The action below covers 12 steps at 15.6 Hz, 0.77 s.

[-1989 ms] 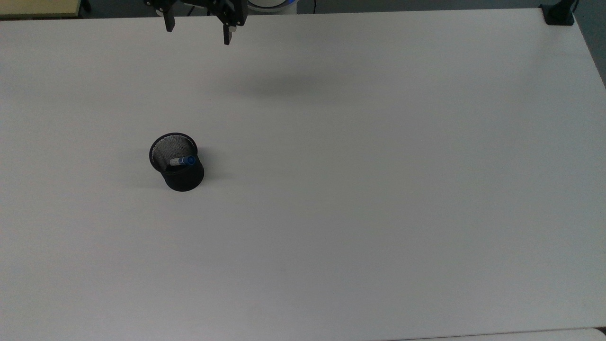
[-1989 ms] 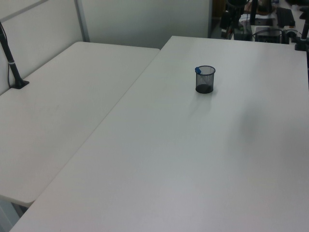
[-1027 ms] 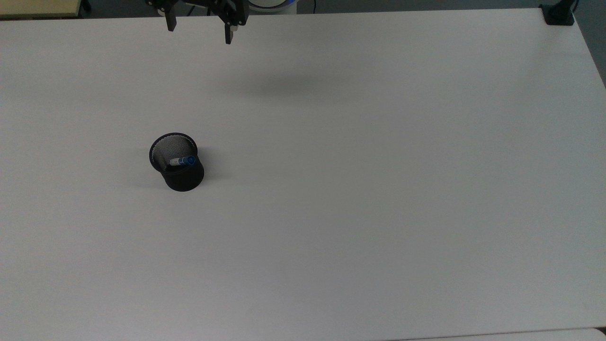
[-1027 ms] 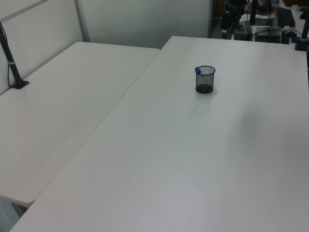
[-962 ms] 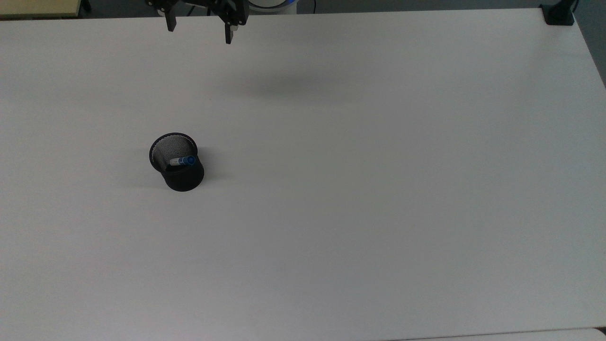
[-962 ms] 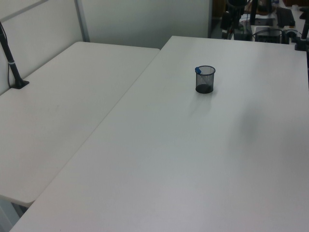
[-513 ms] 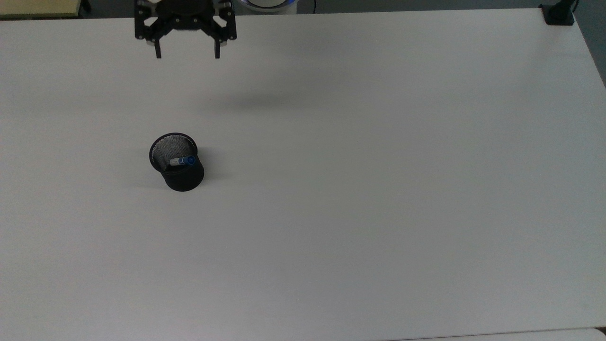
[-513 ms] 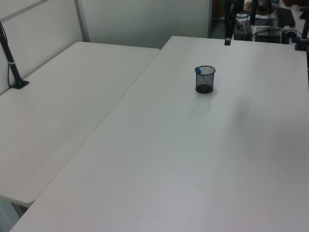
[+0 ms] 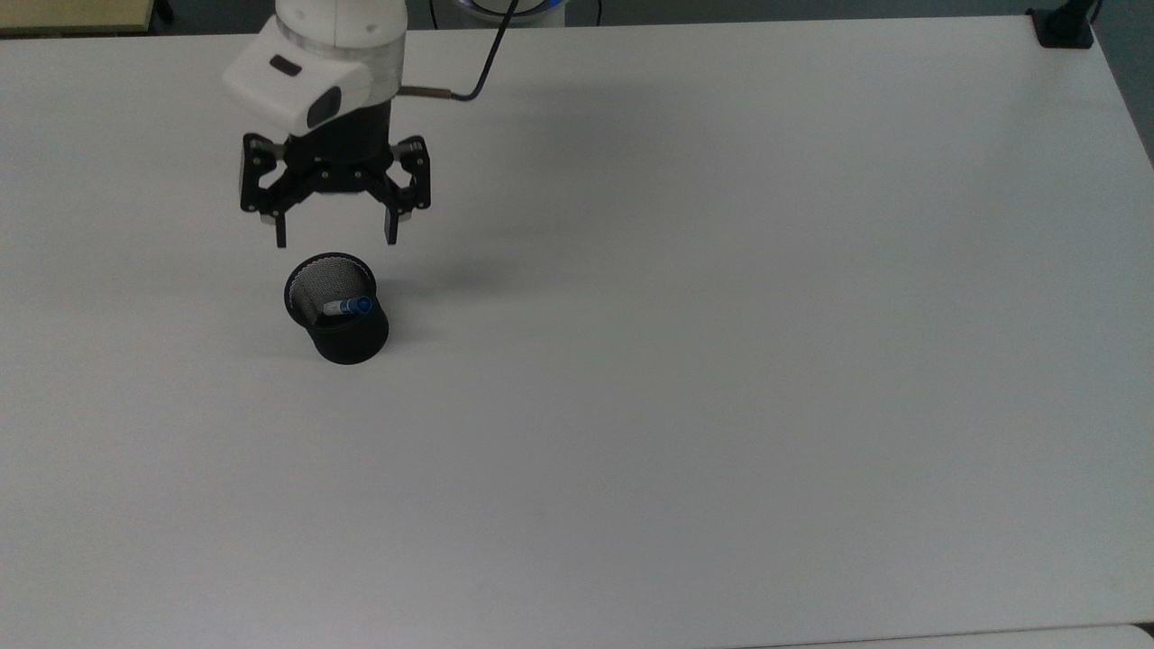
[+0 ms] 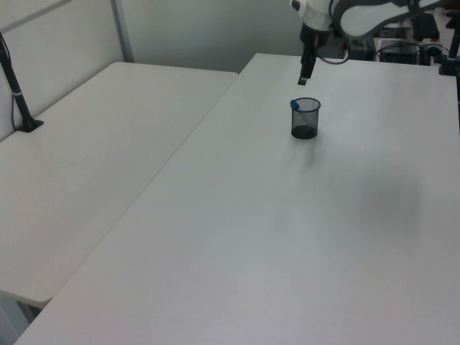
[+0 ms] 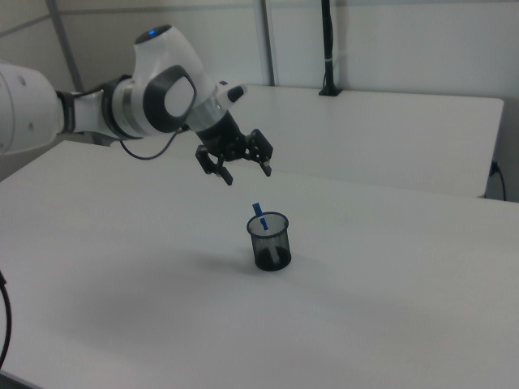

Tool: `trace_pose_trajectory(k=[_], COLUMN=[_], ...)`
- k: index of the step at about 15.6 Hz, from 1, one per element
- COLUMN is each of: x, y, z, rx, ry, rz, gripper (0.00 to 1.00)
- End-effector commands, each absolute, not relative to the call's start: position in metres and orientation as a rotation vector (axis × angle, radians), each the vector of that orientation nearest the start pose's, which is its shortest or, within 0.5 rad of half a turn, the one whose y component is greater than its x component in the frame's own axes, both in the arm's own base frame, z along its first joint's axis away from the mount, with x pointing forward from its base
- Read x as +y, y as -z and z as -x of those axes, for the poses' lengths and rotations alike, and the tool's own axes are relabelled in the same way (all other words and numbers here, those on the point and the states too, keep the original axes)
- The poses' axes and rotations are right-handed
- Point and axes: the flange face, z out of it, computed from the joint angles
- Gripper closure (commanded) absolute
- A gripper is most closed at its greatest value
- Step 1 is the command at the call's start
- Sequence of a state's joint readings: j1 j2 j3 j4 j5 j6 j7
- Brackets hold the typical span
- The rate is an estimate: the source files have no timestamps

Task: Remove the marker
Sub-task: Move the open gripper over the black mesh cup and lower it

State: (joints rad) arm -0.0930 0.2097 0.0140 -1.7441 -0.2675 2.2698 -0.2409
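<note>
- Top view findings: the black two-finger gripper on the white robot arm hangs above the table with its fingers spread wide and nothing between them, just beyond the cup's far rim as the top view shows it.
- The slim white-barrelled marker with a blue cap stands inside the black wire-mesh cup, leaning on the rim at the top view's right, blue end uppermost.
- In the right view the marker's blue tip rises a little clear of the cup rim, with the gripper higher and toward the right view's left, apart from both.
- Judgement: the wide opening suits a descent astride the exposed tip; the lean puts the only graspable length at the rim, so the approach is not yet aligned over it.
- Risk, as judged: a finger striking the rim could tip the light cup.
- Surface: a plain white table, matte, carrying a soft shadow of the arm beside the cup.
- Room: in the left view a second white table adjoins, with a black post clamped at its edge, pale partition walls behind, and dark equipment beyond the far end.
</note>
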Motion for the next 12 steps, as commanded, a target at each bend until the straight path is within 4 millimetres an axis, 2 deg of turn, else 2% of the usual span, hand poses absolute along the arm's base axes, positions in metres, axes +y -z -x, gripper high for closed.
trace_pose_trajectory(k=[1, 7, 10, 11, 12], x=[-0.059, -0.056, -0.057, -0.059, -0.06], y=[-0.45, -0.413, -0.401, -0.399, -0.396], z=[-0.658, -0.663, -0.663, -0.662, -0.661], rx=[-0.608, -0.637, -0.637, -0.631, -0.627], ry=[0.489, 0.541, 0.515, 0.504, 0.498], rz=[3.349, 3.32, 3.32, 3.321, 3.322], gripper=[0.0, 0.07, 0.2, 0.3, 0.33])
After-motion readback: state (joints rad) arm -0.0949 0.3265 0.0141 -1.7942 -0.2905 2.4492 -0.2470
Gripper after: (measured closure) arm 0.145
